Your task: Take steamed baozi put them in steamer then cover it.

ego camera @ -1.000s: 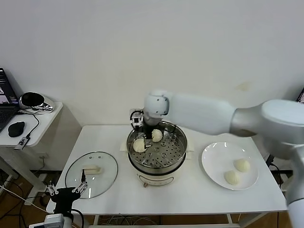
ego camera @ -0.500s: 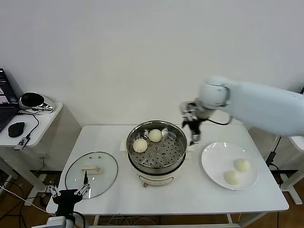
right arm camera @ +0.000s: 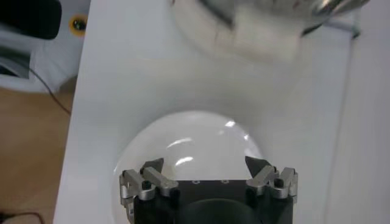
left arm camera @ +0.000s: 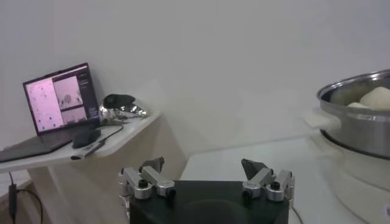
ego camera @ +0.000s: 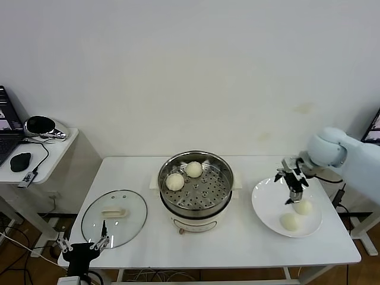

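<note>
The steel steamer (ego camera: pixel 196 189) stands mid-table with two baozi inside, one (ego camera: pixel 174 181) on its left side and one (ego camera: pixel 195 169) at the back. Two more baozi (ego camera: pixel 303 207) (ego camera: pixel 289 222) lie on a flat white plate (ego camera: pixel 267 202) at the right. My right gripper (ego camera: pixel 293 185) is open and empty above that plate, just over the farther bun; in the right wrist view it (right arm camera: pixel 205 166) hangs over the bare plate (right arm camera: pixel 195 137). The glass cover (ego camera: pixel 114 217) lies flat at the table's left front. My left gripper (ego camera: pixel 84 245) is open and parked above table height at the front left corner. The left wrist view shows it (left arm camera: pixel 203 166) with the steamer (left arm camera: pixel 356 119) beyond.
A side table (ego camera: pixel 35 155) at the far left holds a laptop (ego camera: pixel 7 127), a mouse (ego camera: pixel 20 160) and a shiny object (ego camera: pixel 40 126). The white wall runs close behind the table. Bare tabletop lies in front of the steamer and between steamer and plate.
My right arm has swung from over the steamer, where it left the second baozi, rightward across the table to above the plate. The left arm has barely moved.
</note>
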Tool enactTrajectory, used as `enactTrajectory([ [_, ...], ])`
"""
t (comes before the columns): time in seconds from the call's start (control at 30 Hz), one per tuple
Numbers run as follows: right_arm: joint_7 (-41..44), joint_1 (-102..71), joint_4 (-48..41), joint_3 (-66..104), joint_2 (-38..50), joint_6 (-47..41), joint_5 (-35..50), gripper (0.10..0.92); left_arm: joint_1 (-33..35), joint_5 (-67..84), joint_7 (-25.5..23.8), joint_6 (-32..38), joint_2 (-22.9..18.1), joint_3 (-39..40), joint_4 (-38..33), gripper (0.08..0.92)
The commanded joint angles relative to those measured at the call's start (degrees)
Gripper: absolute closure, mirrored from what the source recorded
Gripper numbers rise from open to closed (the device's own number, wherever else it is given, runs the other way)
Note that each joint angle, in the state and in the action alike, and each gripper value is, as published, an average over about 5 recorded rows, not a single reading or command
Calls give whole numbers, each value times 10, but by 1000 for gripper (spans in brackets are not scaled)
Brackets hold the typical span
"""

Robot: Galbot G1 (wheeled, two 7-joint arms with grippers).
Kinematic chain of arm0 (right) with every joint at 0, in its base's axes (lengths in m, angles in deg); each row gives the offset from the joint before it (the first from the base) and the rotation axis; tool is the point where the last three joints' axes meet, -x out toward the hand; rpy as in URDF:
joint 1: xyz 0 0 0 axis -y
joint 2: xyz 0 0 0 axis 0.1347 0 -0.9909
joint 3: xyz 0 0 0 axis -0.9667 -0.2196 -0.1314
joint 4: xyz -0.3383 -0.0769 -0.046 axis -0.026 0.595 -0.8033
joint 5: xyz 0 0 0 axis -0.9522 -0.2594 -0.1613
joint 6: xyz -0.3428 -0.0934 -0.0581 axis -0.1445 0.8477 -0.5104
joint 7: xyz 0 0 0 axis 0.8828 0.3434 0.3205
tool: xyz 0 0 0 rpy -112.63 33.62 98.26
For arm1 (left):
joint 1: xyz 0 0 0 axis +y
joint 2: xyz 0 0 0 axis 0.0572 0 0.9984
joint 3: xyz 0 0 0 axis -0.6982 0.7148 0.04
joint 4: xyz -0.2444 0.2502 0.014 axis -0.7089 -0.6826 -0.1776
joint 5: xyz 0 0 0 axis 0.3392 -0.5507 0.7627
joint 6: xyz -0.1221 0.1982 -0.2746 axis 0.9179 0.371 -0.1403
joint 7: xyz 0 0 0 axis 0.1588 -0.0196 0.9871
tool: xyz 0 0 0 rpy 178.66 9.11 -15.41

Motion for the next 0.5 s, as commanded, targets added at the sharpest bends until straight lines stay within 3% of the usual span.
enactTrajectory([
  [0.03, 0, -176, -46, 126, 31, 45, -87, 203, 5, -2, 1, 2, -2, -1, 6, 177],
  [0.5, -29, -228, -87, 160, -27, 39, -101, 203, 8, -3, 1, 4, -3, -3, 6, 177],
])
